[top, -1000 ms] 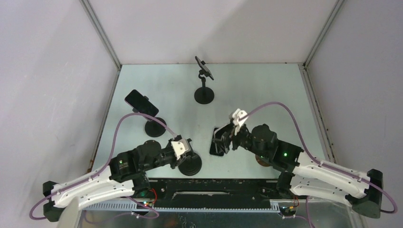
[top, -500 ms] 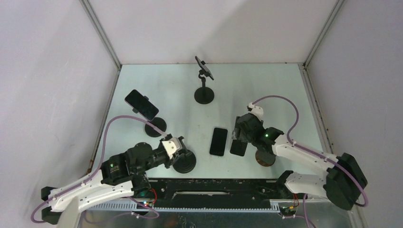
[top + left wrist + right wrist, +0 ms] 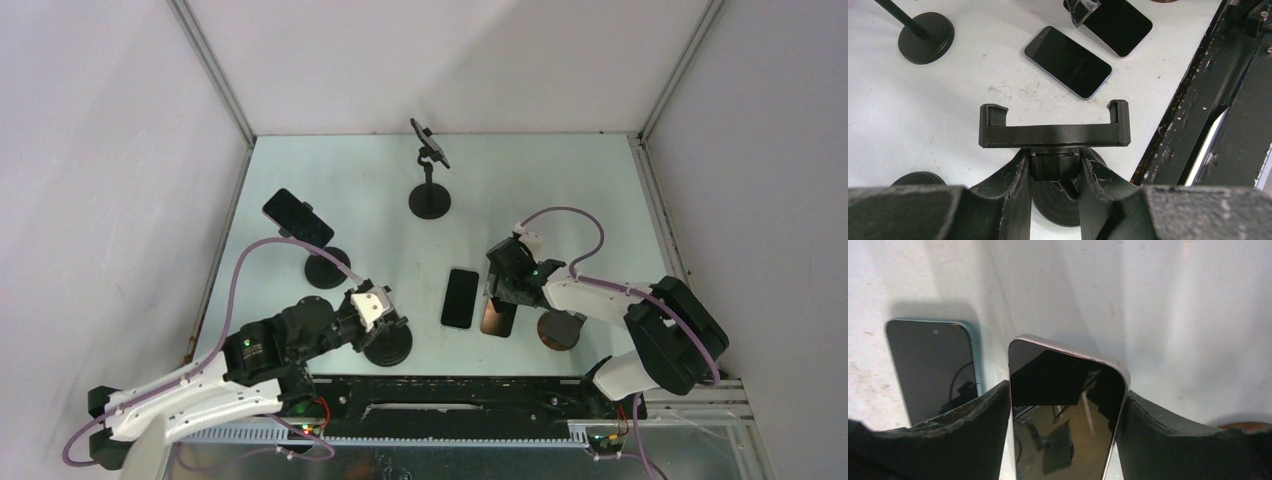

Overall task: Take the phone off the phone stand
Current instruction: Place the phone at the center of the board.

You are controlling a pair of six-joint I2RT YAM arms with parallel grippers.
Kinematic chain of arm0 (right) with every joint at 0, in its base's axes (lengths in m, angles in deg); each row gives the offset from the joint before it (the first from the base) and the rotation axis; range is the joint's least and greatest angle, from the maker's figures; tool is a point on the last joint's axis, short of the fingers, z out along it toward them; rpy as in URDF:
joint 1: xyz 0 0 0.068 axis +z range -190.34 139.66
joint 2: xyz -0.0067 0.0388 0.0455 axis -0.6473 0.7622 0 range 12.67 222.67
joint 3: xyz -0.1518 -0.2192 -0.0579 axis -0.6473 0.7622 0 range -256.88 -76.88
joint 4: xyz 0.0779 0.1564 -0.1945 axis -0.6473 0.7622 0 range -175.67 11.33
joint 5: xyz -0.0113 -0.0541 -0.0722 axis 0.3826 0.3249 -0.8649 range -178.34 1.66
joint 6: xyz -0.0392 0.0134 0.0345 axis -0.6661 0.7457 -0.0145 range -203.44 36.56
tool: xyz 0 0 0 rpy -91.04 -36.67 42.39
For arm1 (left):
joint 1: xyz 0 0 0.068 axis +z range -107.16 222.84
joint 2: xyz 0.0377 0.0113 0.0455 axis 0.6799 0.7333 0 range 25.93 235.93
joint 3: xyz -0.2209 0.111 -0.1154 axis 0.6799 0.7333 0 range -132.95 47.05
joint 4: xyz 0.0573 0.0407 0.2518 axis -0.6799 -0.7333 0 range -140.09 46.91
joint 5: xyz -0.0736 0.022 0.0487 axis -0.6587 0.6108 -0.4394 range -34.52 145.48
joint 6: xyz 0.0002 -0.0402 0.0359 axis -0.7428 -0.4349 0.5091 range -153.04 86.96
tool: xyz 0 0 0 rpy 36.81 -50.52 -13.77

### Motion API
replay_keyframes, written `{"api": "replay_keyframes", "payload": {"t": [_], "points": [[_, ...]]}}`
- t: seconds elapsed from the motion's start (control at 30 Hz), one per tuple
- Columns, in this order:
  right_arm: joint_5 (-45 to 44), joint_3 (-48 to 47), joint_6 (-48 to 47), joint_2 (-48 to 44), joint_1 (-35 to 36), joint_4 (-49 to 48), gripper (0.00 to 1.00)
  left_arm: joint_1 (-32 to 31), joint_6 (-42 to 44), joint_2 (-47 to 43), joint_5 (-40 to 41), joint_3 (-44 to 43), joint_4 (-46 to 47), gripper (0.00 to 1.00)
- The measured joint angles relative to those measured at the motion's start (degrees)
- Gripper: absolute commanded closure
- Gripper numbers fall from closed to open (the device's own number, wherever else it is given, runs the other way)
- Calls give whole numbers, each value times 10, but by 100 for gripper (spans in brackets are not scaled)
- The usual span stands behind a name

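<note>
As the top camera shows it, the right gripper (image 3: 505, 290) is closed on the phone (image 3: 498, 318), at 5 o'clock of the table (image 3: 350, 180) centre. It reads as a dark slab, clear of any cradle. A second phone (image 3: 460, 297) lies flat just beside it at its 9 o'clock. The left gripper (image 3: 383, 325) clamps the phone stand (image 3: 388, 345) at 7 o'clock. A loaded stand (image 3: 300, 222) sits at 10 o'clock and another at 12.

Left wrist: the jaws pinch the stand's neck and the cradle (image 3: 1053, 132) above them holds nothing.

Right wrist: both fingers (image 3: 973, 435) press the phone's long edges. It has a glossy black screen with reflections, a pale silver-pink rim and rounded corners. Contact with the table cannot be told. The second phone is teal-edged.
</note>
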Motion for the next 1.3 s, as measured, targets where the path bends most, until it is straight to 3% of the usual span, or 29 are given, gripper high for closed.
{"api": "replay_keyframes", "payload": {"t": [0.07, 0.17, 0.3, 0.87, 1.3], "points": [[1, -3, -2, 11, -2, -9, 88, 0, 0, 0, 1, 0, 0, 100], [3, -10, -6, 23, -3, -25, 64, 0, 0, 1, 2, 0, 0, 100], [5, -19, -11, 38, -6, -42, 48, 0, 0, 1, 4, 0, 0, 100], [-13, -46, -23, 62, 29, -18, 17, 0, 0, 1, 5, 0, 0, 100], [-49, -41, -12, 25, 65, 73, 16, 0, -1, 1, 10, 0, 1, 100]]}}
